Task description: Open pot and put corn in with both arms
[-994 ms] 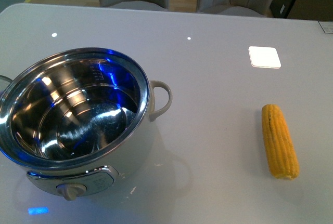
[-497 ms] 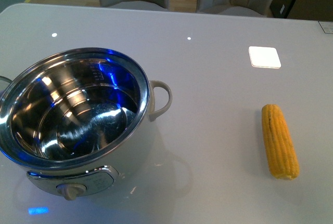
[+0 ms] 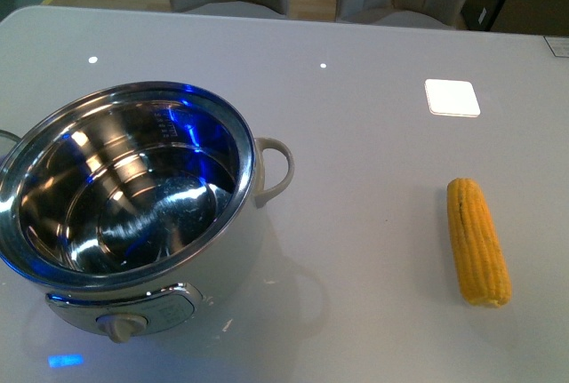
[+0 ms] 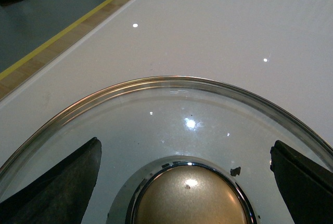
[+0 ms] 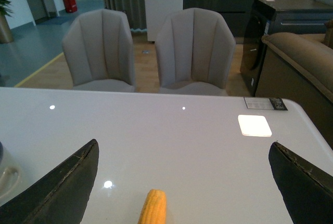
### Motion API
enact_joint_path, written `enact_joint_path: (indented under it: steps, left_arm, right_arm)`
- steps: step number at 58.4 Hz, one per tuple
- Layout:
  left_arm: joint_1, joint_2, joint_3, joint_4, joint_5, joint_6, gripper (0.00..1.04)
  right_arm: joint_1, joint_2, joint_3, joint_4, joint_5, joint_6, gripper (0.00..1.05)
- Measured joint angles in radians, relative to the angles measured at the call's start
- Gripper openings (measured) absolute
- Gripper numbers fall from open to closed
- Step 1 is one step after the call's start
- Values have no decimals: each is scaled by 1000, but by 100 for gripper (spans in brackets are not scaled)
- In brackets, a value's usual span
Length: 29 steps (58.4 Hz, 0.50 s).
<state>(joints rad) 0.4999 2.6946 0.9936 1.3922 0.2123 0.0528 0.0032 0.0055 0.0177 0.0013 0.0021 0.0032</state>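
- Fingers [image 4: 60, 185] of the left gripper [image 4: 184, 143] are spread wide and released, over a glass lid [image 4: 177, 104], on either side of its gold knob [image 4: 190, 200].
- Right gripper [image 5: 183, 143] fingers [image 5: 57, 187] are likewise parted, with nothing grasped.
- The corn [image 3: 478, 241] is laid on the table [image 3: 373, 134], well apart from the uncovered pot [image 3: 250, 163], to its right.
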Motion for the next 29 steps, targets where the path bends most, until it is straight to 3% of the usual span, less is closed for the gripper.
enact_joint_path:
  steps: [12, 29]
  left_arm:
    - [47, -373, -149, -92, -3, -94, 97]
    - [16, -633, -279, -215, -1, -98, 97]
  right_arm:
    - [0, -1, 0, 0, 0, 0, 96]
    - [0, -1, 0, 0, 0, 0, 96]
